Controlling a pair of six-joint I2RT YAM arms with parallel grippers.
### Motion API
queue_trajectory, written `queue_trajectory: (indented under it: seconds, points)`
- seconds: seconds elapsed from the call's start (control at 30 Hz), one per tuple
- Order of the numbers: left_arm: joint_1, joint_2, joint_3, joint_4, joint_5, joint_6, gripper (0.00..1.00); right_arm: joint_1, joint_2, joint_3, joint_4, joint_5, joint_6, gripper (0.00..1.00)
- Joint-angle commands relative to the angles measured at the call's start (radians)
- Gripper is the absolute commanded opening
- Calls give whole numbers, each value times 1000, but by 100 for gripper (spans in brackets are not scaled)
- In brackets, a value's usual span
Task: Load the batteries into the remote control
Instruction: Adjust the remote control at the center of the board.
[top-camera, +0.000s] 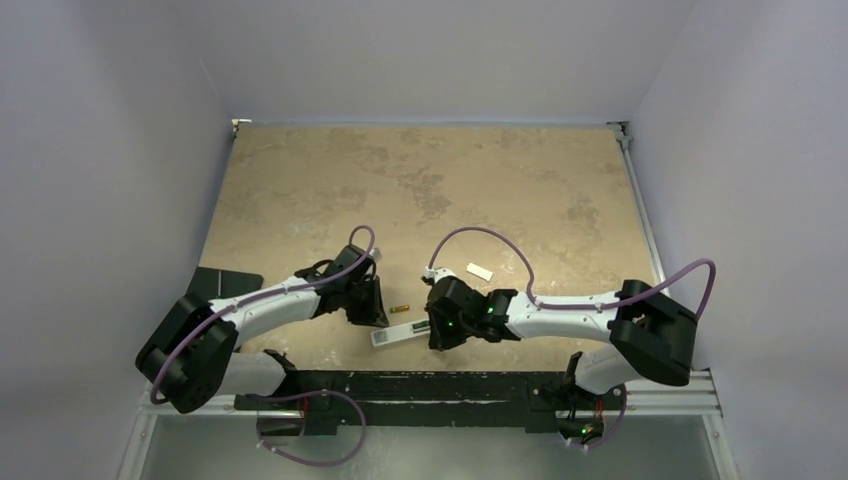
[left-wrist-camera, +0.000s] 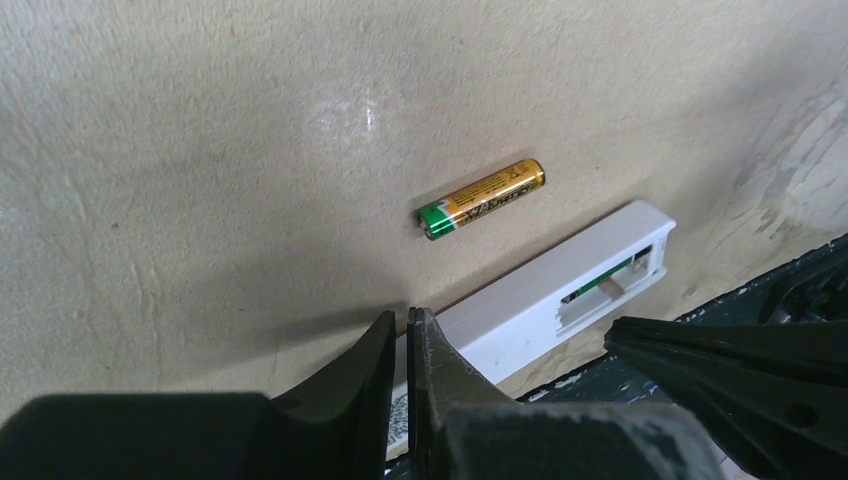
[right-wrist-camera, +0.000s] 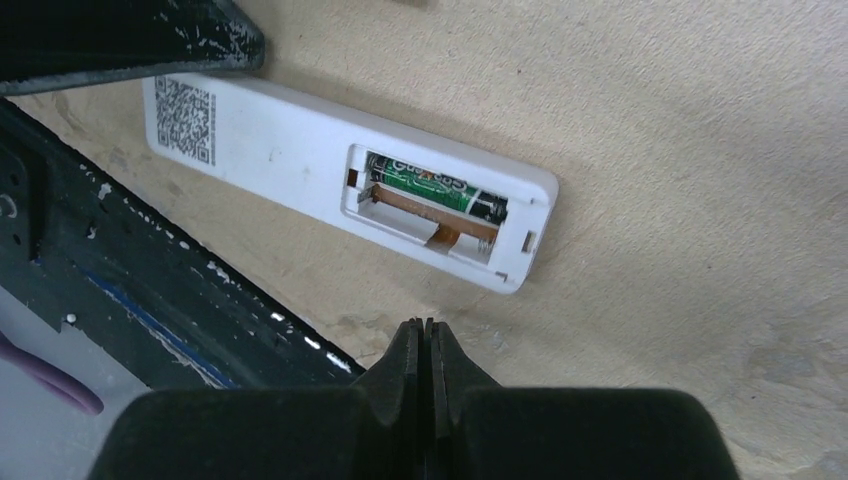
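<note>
The white remote control (top-camera: 400, 332) lies back up near the table's front edge. Its battery recess (right-wrist-camera: 430, 205) is open, with the dark greenish-black battery (right-wrist-camera: 435, 187) lying in the far slot and the near slot bare. The QR label (right-wrist-camera: 186, 105) is at the remote's other end. The gold-yellow battery (left-wrist-camera: 483, 198) lies loose on the table just beyond the remote (left-wrist-camera: 560, 290); it also shows in the top view (top-camera: 402, 306). My left gripper (left-wrist-camera: 405, 322) is shut and empty over the remote's label end. My right gripper (right-wrist-camera: 428, 330) is shut and empty just in front of the recess end.
A small flat white piece (top-camera: 480, 271) lies on the table behind my right arm. A black rail (top-camera: 420, 385) runs along the table's front edge close in front of the remote. The tan table (top-camera: 430, 180) stretches away beyond the arms.
</note>
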Motion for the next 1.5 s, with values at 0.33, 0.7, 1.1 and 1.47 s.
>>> queue_trajectory:
  seconds: [0.33, 0.7, 1.1, 1.47]
  points:
    - [-44, -50, -73, 41, 45, -11, 0, 0, 50, 58, -23, 112, 26, 0]
    - [-154, -70, -100, 106, 46, -109, 0, 1, 91, 141, -82, 157, -10, 0]
    - [-319, 34, -55, 203, -19, -213, 0, -3, 98, 175, -112, 169, -42, 0]
    - [-372, 136, 14, 249, -69, -252, 0, -33, -38, 143, -195, 248, -47, 2]
